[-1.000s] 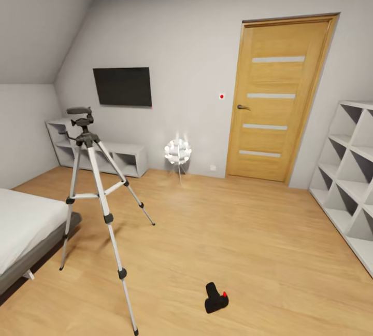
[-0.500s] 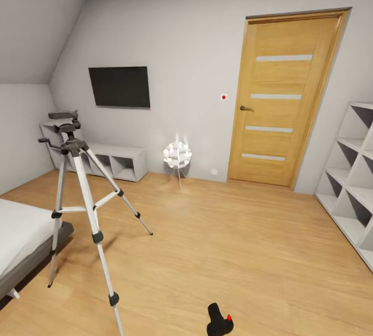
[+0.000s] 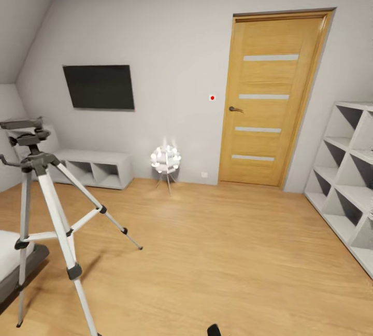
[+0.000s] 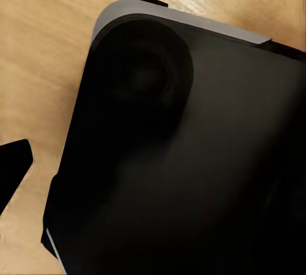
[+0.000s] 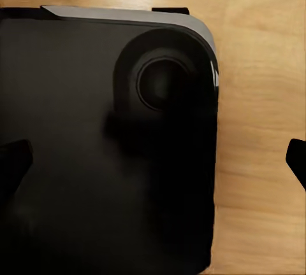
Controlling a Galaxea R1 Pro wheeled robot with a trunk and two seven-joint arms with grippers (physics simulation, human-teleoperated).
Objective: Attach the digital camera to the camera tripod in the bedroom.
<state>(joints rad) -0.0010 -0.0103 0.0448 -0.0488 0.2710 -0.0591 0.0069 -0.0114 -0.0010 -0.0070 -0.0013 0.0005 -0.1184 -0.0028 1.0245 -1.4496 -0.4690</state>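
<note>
The camera tripod (image 3: 32,149) stands on the wood floor at the left of the head view, silver legs spread, black head and handle on top. A small black tip of the digital camera (image 3: 213,330) shows on the floor at the bottom edge of that view; the rest is cut off. In the right wrist view my right gripper (image 5: 153,157) is open, its dark fingertips (image 5: 13,160) far apart over the robot's black base. In the left wrist view one fingertip (image 4: 13,167) of the left gripper shows at the picture's edge, with nothing held.
This is the bedroom: a bed corner (image 3: 20,266) lies behind the tripod at far left. A white floor lamp (image 3: 166,159), a low shelf unit (image 3: 93,167) and a wall TV (image 3: 98,87) line the far wall. A wooden door (image 3: 267,102) and a white cube shelf (image 3: 347,170) stand at right.
The whole head view has shifted: the robot has rolled forward. The tripod now sits further left and nearer, and the digital camera has slid down to the bottom edge.
</note>
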